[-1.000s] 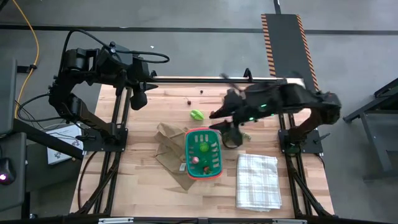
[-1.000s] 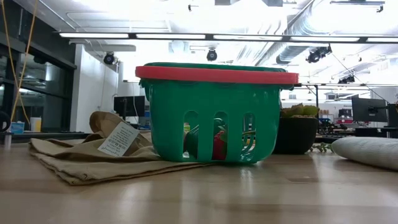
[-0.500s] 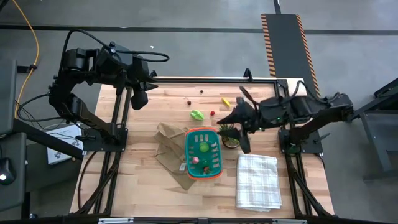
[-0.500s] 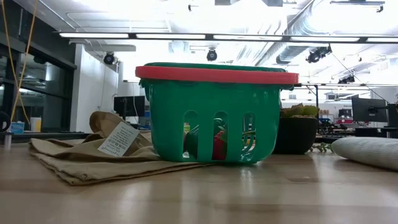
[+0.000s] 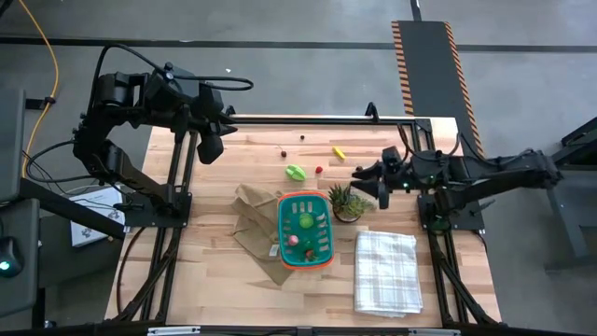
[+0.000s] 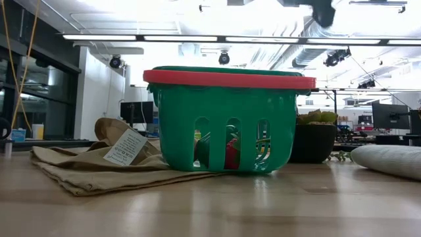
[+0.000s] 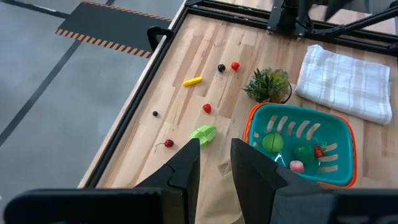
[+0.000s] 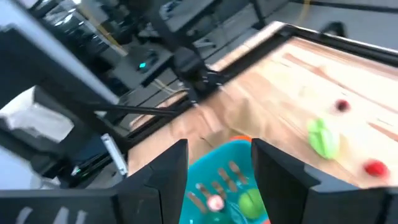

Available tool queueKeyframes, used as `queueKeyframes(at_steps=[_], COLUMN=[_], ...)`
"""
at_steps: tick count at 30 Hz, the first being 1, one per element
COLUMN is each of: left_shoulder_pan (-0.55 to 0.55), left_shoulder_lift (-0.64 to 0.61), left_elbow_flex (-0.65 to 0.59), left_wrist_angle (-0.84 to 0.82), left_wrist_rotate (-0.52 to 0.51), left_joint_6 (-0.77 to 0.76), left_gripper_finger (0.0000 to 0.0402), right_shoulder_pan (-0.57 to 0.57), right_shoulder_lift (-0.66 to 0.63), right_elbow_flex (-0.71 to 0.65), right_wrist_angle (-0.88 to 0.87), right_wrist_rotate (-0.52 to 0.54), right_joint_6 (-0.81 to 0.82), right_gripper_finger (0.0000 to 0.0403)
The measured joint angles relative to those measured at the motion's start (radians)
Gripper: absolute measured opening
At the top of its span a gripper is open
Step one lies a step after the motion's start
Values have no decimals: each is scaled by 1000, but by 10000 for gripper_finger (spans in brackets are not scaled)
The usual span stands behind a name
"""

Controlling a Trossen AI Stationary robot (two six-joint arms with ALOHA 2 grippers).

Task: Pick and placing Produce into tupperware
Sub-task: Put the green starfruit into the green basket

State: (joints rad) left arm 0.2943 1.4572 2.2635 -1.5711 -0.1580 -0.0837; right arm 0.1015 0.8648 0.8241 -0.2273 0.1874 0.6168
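On the wooden table [image 5: 215,280], near its middle, we see the teal tupperware [image 5: 304,230] resting partly on a brown cloth; inside lie a green round piece [image 5: 305,221] and a pink piece [image 5: 291,240]. Beside it stand a potted plant [image 5: 345,199] and a checked cloth [image 5: 385,272]. A leafy green piece [image 5: 296,172] and a yellow piece [image 5: 339,152] lie loose. The right gripper [image 5: 368,175] hovers open, empty; the left gripper [image 5: 208,145] waits narrowly parted, empty.

Both arms matte black, chunky joints, ext. black cable loops. Right arm [image 5: 466,173]: small green LED glow. Left arm [image 5: 149,98]: thick cable arcing at 12 o'clock.
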Motion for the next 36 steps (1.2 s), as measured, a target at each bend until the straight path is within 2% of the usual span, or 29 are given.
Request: queueKeyframes(at_steps=[7,12,18,21,24,27,31,36], left_shoulder_pan=[0,0,0,1,14,68,197,364], left_shoulder_lift=[0,13,45,69,96,131,183,257], left_elbow_flex=[0,0,0,0,0,0,0,0], left_wrist_angle=[1,33,147,199,246,264,284,289], left_wrist_rotate=[0,-38,-44,-43,-32,43,183,337], left_joint_6=[-1,34,177,251,313,350,377,393], left_gripper_finger=[81,81,81,81,81,81,81,81], right_shoulder_pan=[-181,-353,-551,-625,-680,-720,-753,-756], right_shoulder_lift=[-5,64,167,222,282,359,462,544], right_elbow_flex=[-74,-74,-74,-38,56,183,340,440], right_wrist_angle=[-101,-117,-120,-151,-228,-387,-638,-730], right_wrist_rotate=[-31,-137,-298,-320,-321,-321,-299,-262], right_joint_6=[63,39,41,26,-39,-95,-169,-212], right_gripper_finger=[167,167,167,167,167,167,167,167])
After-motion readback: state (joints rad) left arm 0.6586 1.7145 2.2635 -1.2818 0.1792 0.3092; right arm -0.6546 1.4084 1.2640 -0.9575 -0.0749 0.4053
